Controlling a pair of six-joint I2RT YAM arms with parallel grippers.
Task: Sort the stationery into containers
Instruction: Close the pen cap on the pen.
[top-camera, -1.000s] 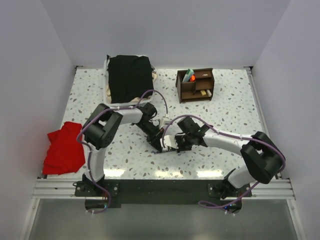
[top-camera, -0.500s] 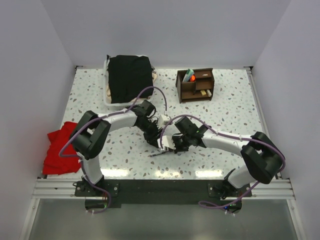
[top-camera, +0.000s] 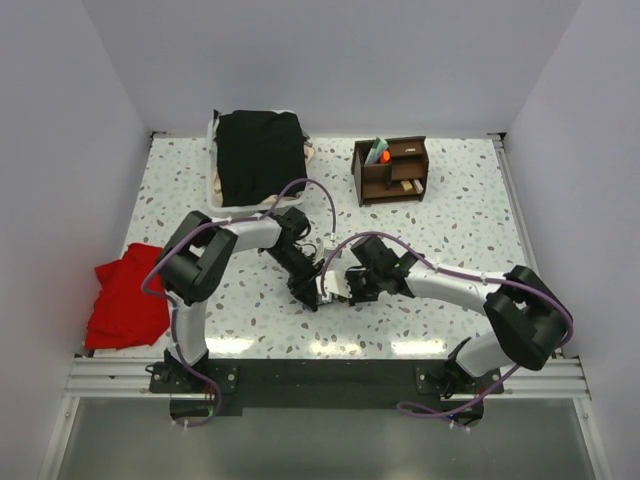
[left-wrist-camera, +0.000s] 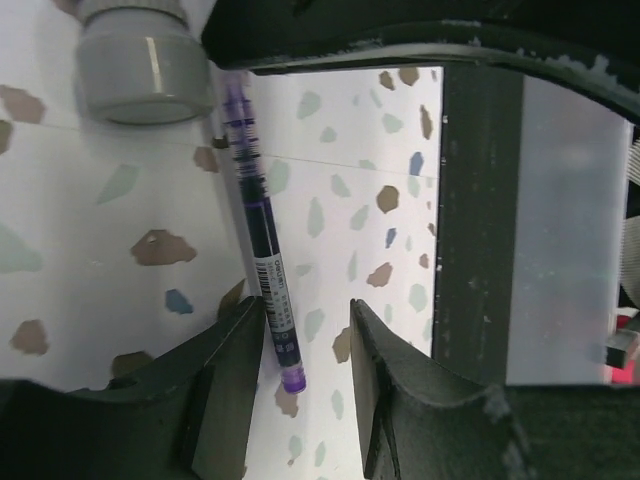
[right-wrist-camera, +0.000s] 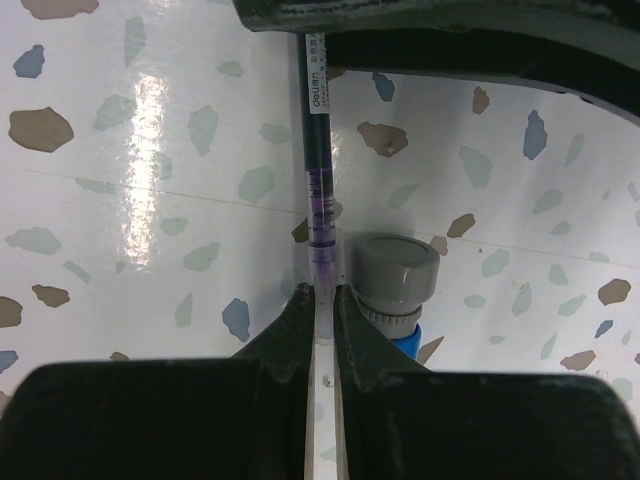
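Marks a change from half a second ago: no longer shows the slim dark-blue plastic pen (right-wrist-camera: 318, 150) lying loose and slanted on the speckled white counter (top-camera: 470, 210) just near of the arms; finds it now caught between the two claws at mid-counter. Pinches its clear end in the right claw (right-wrist-camera: 321, 297), fingers drawn almost together with only the barrel's width left between. Holds the left claw (left-wrist-camera: 305, 318) partly open and gripping nothing, straddling the printed end of the pen, one finger (left-wrist-camera: 235, 350) touching the barrel and the other apart from it. Shows the left arm's elbow drawn slightly in toward the middle, against its wider reach then. Leaves the grey-capped blue glue stick or small bottle standing just beside the pen, ungrasped. Cannot tell pen resting on the counter from pen raised just off it. Suggests, as a judgement, a pickup secured on the right side, perhaps steadied or about to be passed on the left, with the carry to the dark brown wooden desk organiser (top-camera: 375, 185), well apart at the far right and already holding a few items, not yet begun.
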